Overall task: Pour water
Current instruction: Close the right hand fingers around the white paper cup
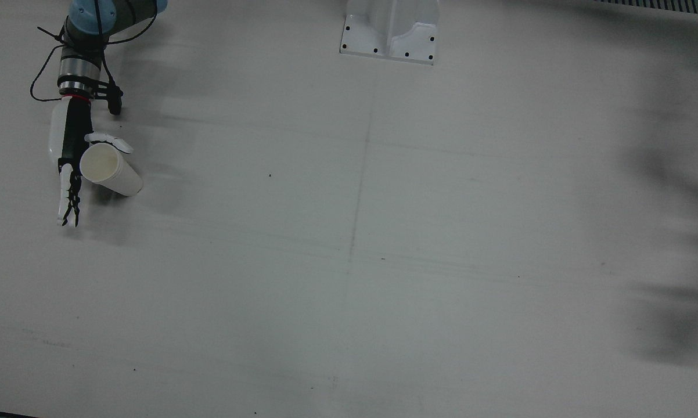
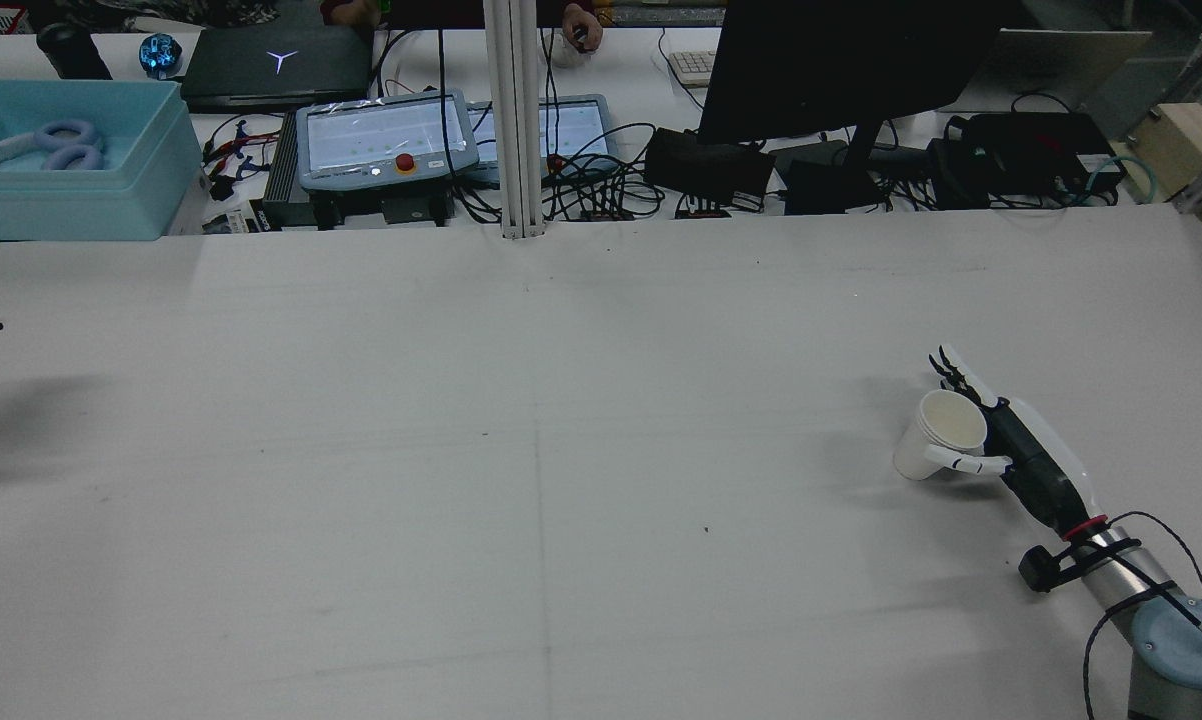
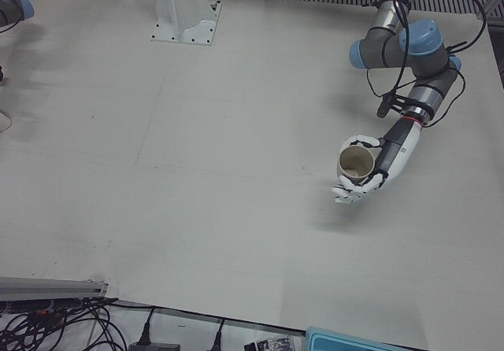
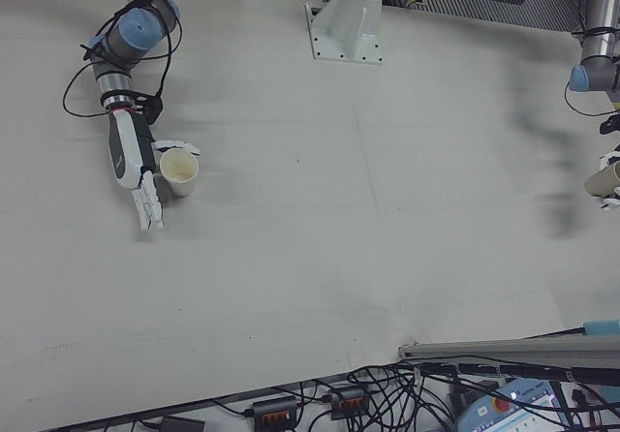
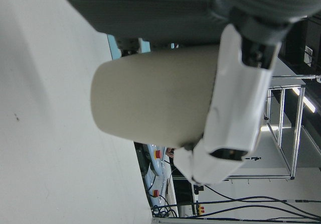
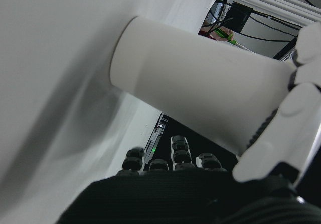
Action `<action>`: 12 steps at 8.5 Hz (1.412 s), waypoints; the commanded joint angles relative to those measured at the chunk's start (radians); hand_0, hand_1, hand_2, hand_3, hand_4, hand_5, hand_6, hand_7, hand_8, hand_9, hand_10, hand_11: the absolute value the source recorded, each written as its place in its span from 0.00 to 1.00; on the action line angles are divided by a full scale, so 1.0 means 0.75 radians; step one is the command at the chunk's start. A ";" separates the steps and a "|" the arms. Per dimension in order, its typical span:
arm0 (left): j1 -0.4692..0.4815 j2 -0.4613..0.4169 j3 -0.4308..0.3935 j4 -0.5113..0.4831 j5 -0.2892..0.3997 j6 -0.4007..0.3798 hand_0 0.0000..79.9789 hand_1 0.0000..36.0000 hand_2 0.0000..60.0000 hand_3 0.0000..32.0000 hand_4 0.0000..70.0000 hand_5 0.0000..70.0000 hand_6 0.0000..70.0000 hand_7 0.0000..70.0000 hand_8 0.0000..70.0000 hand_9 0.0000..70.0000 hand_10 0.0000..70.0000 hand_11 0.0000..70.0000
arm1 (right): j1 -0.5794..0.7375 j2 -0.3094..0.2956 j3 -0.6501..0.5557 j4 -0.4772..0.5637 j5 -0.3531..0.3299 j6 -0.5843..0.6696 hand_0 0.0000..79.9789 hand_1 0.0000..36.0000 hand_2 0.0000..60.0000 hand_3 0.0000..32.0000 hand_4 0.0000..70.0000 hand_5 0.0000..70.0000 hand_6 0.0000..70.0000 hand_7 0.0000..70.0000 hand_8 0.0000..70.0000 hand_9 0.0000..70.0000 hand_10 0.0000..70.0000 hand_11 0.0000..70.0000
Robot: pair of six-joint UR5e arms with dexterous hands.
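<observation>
Right hand (image 1: 73,168) at upper left of the front view, long fingers (image 1: 69,203) stretched out straight along the far side of a white paper cup (image 1: 110,169), thumb (image 1: 110,140) curled against the rim. Cup seated between thumb and palm, tilted, mouth open toward the camera; same hold confirmed at right of the rear view (image 2: 1001,440) and in the right hand view, where thumb presses the cup wall (image 6: 200,91). Contact between cup base and table (image 1: 349,232): cannot tell.

Left hand (image 3: 370,170) at centre right of the left-front view, fingers wrapped round a second paper cup (image 3: 356,162), beige inside, mouth up, raised clear of the surface with its shadow below. Wrap confirmed in the left hand view, white finger (image 5: 235,113) across the cup body (image 5: 150,93). Only a sliver of this hand visible at the right edge of the front view.

Contents of either cup: not discernible. White arm pedestal (image 1: 391,30) at top centre of the front view, well apart from both cups.
</observation>
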 commanded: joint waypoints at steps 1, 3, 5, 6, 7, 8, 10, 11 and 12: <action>-0.001 0.000 0.001 -0.002 -0.002 0.000 1.00 1.00 1.00 0.00 0.36 1.00 0.41 0.43 0.28 0.34 0.31 0.50 | 0.004 0.062 0.013 0.002 0.002 -0.021 0.49 0.29 0.32 0.00 0.03 0.11 0.14 0.25 0.06 0.12 0.10 0.16; -0.001 0.000 -0.001 -0.002 -0.002 0.000 1.00 1.00 1.00 0.00 0.36 1.00 0.41 0.42 0.27 0.33 0.31 0.50 | 0.010 0.065 0.033 0.004 0.002 -0.021 0.48 0.24 0.33 0.00 0.04 0.35 0.29 0.49 0.23 0.38 0.23 0.35; -0.001 0.000 -0.003 -0.002 -0.002 0.000 1.00 1.00 1.00 0.00 0.36 1.00 0.41 0.42 0.27 0.33 0.30 0.49 | 0.012 0.062 0.031 0.004 0.002 -0.019 0.45 0.17 0.33 0.00 0.05 0.48 0.42 0.63 0.36 0.56 0.35 0.51; -0.003 0.000 -0.003 -0.004 -0.002 0.000 1.00 1.00 1.00 0.00 0.35 1.00 0.41 0.42 0.27 0.32 0.30 0.49 | 0.006 0.060 0.031 0.004 0.002 -0.021 0.43 0.16 0.32 0.00 0.03 0.47 0.41 0.62 0.36 0.56 0.36 0.53; -0.003 0.000 -0.001 -0.010 -0.002 0.000 1.00 1.00 1.00 0.00 0.35 1.00 0.40 0.42 0.27 0.32 0.30 0.49 | 0.004 0.060 0.033 0.004 0.002 -0.021 0.43 0.17 0.32 0.00 0.03 0.46 0.40 0.61 0.35 0.54 0.35 0.51; -0.003 0.000 0.001 -0.014 -0.002 0.000 1.00 1.00 1.00 0.00 0.35 1.00 0.40 0.42 0.27 0.33 0.30 0.49 | 0.004 0.060 0.033 0.004 0.002 -0.021 0.45 0.18 0.31 0.00 0.02 0.45 0.38 0.59 0.33 0.51 0.32 0.48; -0.001 0.000 0.010 -0.018 -0.002 0.000 0.99 1.00 1.00 0.00 0.35 1.00 0.41 0.42 0.27 0.33 0.30 0.49 | -0.006 0.048 0.041 0.004 0.000 -0.021 0.53 0.30 0.28 0.00 0.01 0.25 0.21 0.35 0.12 0.20 0.14 0.21; -0.001 0.000 0.012 -0.020 -0.002 0.000 0.98 1.00 1.00 0.00 0.35 1.00 0.41 0.42 0.27 0.32 0.31 0.49 | -0.007 0.036 0.043 0.002 0.000 -0.021 0.54 0.32 0.27 0.00 0.00 0.19 0.18 0.28 0.09 0.15 0.12 0.19; 0.001 0.000 0.016 -0.020 -0.004 0.000 0.98 1.00 1.00 0.00 0.35 1.00 0.41 0.42 0.27 0.32 0.30 0.49 | -0.009 0.036 0.045 0.004 0.000 -0.021 0.53 0.31 0.26 0.00 0.00 0.18 0.17 0.28 0.08 0.14 0.12 0.19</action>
